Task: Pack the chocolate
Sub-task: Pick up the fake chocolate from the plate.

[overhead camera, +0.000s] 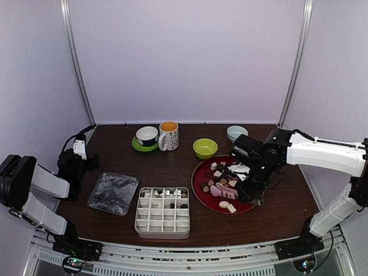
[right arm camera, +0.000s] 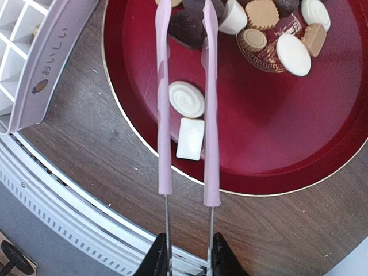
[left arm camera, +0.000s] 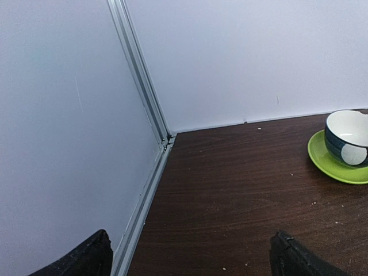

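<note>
I'm on the pick-up step. My right pincer (right arm camera: 184, 260) is clamped on the bare metal shanks of the pink tongs (right arm camera: 164, 115) and holds them out over the red plate (right arm camera: 287, 155). Most of the chocolate (right arm camera: 187, 99) lies loose on that plate: cream, tan and dark bits bunched at the far side, and two cream ones under the tong arms near the rim. From above I also see a few pieces in the far rows of the box (overhead camera: 163, 224), which sits on the surface (overhead camera: 172, 164) just left of the plate.

The tong tips straddle a dark piece (right arm camera: 185, 29) at the top edge of the right wrist view. I cannot tell whether they pinch it or only flank it.

My left pincer (left arm camera: 192, 260) stands wide apart and holds nothing. It is parked at the left wall, well away from the work.

Next, as I judge it, I squeeze until the dark piece is held. Then I lift clear of its neighbours, swing left to a free cell and ease off. Too hard a squeeze could pop the piece out sideways.
</note>
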`<move>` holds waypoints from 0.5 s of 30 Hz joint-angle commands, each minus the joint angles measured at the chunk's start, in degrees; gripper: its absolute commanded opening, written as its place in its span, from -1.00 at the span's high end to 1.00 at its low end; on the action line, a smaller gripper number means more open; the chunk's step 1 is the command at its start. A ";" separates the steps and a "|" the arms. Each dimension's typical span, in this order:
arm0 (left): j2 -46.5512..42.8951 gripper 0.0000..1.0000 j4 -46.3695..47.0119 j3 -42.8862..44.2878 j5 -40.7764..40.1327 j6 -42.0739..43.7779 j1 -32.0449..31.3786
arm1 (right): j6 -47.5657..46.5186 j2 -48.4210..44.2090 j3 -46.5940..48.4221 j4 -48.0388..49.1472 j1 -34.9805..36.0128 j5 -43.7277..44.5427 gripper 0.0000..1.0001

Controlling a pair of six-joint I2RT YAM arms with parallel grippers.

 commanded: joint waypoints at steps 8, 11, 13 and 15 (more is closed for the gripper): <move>-0.04 -0.96 1.58 0.92 -0.27 -0.04 0.55 | 1.29 -4.51 1.09 1.34 0.26 0.66 0.56; -0.02 -0.96 1.54 0.92 -0.30 -0.08 0.53 | 1.56 -4.82 0.62 1.58 0.31 0.37 0.56; -0.02 -0.95 1.59 0.92 -0.33 -0.03 0.50 | 1.69 -5.12 0.31 1.73 0.32 0.34 0.57; -0.04 -0.96 1.52 0.92 -0.34 -0.08 0.53 | 1.83 -5.23 0.09 1.75 0.28 0.25 0.57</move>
